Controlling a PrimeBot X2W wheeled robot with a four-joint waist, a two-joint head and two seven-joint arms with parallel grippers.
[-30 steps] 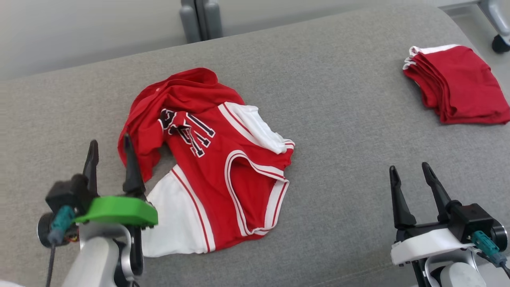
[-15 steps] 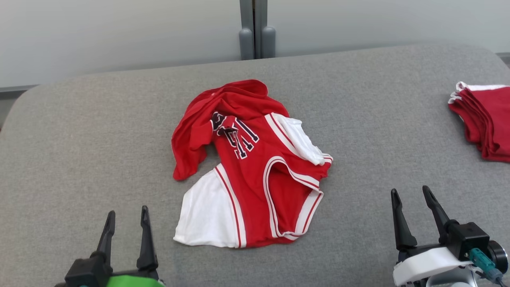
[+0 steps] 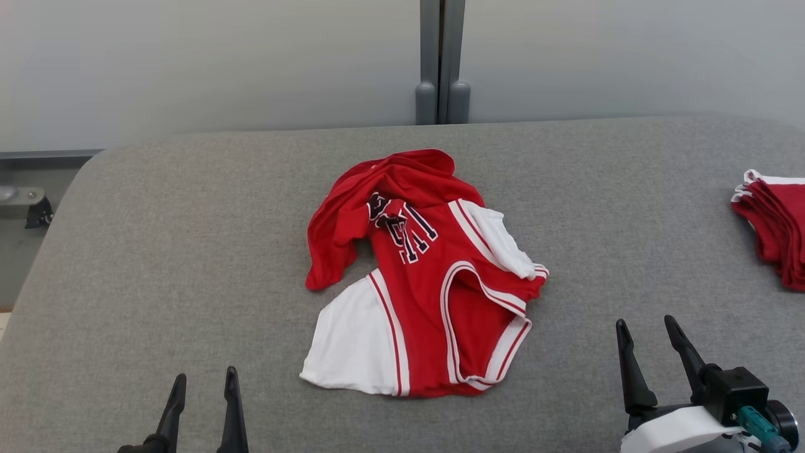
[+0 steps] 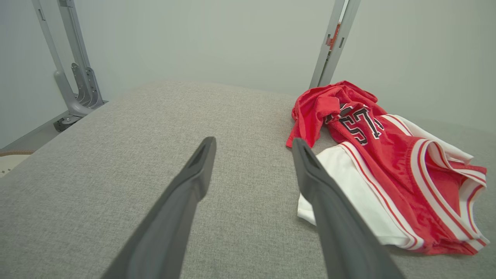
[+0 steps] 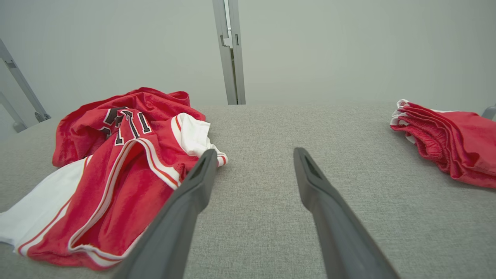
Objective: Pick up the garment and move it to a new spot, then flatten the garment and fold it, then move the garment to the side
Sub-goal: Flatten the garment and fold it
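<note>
Garment (image 3: 434, 296) lies central on table (image 3: 188, 251), stack (image 3: 777, 226) rightward.

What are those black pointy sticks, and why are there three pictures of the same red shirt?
Those sticks are a robot's fingers. The robot has two arms, and each ends in a gripper with two long dark fingers. One picture comes from a camera on its head, looking down. There the left gripper is at the lower left and the right gripper at the lower right. The other two pictures come from a camera on each wrist, looking along that gripper's fingers. On the grey padded table lies a crumpled red and white jersey. Over at the right is a pile of folded red clothes. Both grippers are open and hold nothing.
</note>
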